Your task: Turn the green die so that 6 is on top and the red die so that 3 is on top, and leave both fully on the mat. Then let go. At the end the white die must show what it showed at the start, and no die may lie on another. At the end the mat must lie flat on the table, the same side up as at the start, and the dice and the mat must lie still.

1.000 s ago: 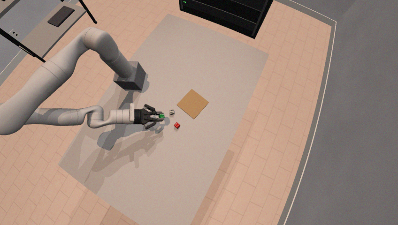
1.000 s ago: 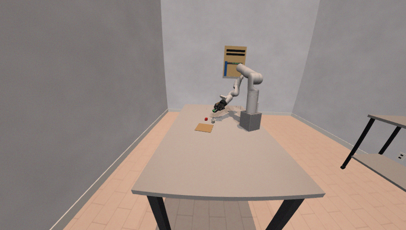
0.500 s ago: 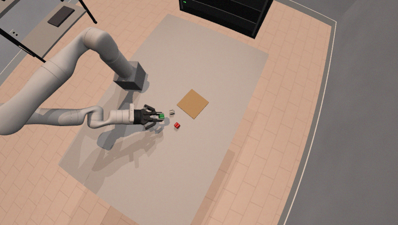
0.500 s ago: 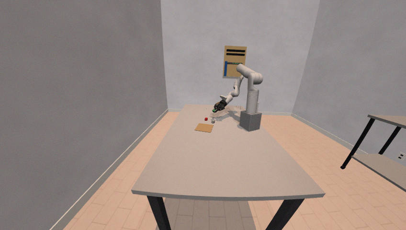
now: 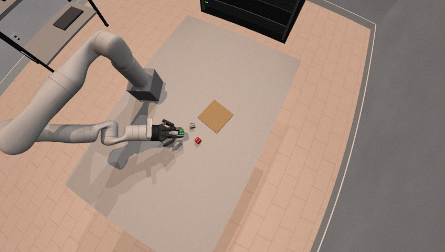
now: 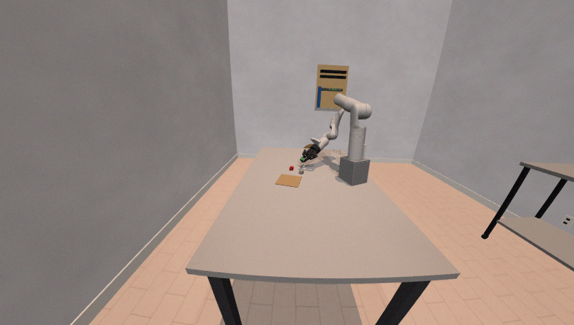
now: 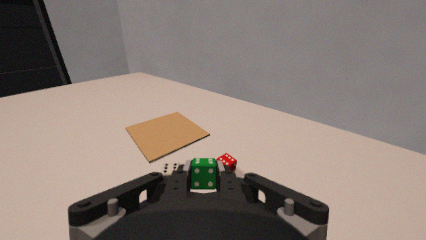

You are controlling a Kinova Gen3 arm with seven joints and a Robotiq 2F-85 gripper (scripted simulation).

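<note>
My gripper (image 5: 181,132) (image 6: 302,159) (image 7: 203,168) is shut on the green die (image 5: 181,132) (image 6: 302,160) (image 7: 203,176), held above the table, off the mat. The gripper slants forward and down. The die's face toward the wrist camera reads 4; its other faces are unclear. The red die (image 5: 197,140) (image 6: 291,168) (image 7: 227,160) and the white die (image 5: 191,125) (image 6: 301,171) (image 7: 170,168) lie apart on the table, off the mat, ahead of the fingers. The fingers partly hide both in the wrist view. The brown mat (image 5: 215,116) (image 6: 288,181) (image 7: 167,136) lies flat beyond them.
The grey table (image 5: 224,175) (image 6: 322,233) (image 7: 310,165) carries the robot's base block (image 5: 146,90) (image 6: 354,170). A black cabinet (image 5: 250,18) stands beyond one table edge. The white die lies between the gripper and the mat; the red die lies to one side.
</note>
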